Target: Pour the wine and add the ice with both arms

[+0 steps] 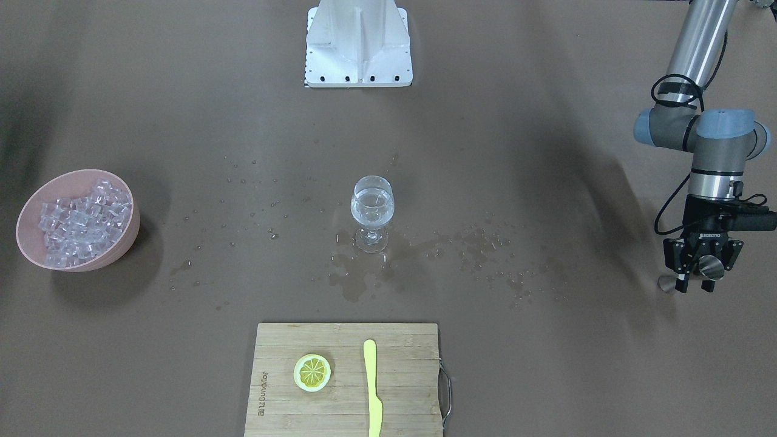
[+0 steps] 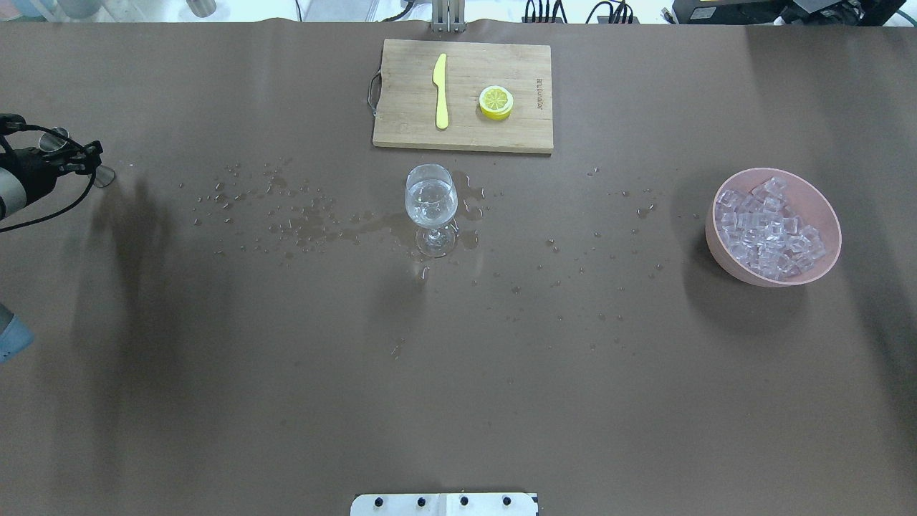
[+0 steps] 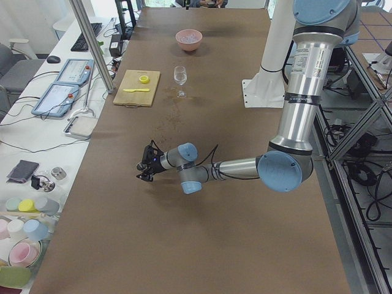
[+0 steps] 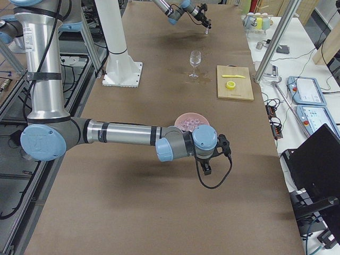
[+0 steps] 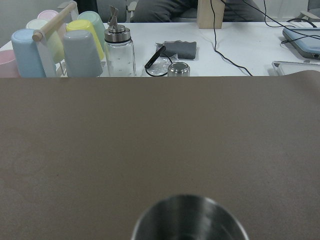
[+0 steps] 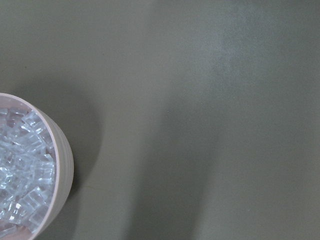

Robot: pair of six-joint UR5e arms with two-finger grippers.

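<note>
— Since the front-facing view takes in the most, start there: how far along is it?

— The wine [image 1: 371, 206] sits in the stemmed glass [image 1: 371, 233] at centre frame, so I judge the pour done. At the right edge the left gripper [image 1: 698, 270] is opening its fingers around a steel jigger [image 1: 711, 266], well apart from the glass. Spilled drops [image 1: 364, 273] ring the glass foot.

— And the ice [image 1: 82, 221]?

— Heaped in the pink bowl [image 1: 124, 240] at the left edge. I see no cubes in the glass, so that step looks undone.

— Overhead?

— The same layout mirrored: glass at centre, bowl at right, jigger at far left.

— The side views?

— From the left end, the near arm lies low over the table. From the right end, the right gripper [image 4: 207, 167] hangs just beside the bowl; its fingers are spread.

— The wrist cameras?

— The left one shows the jigger rim at bottom centre. The right one shows ice at lower left and no fingers.
</note>
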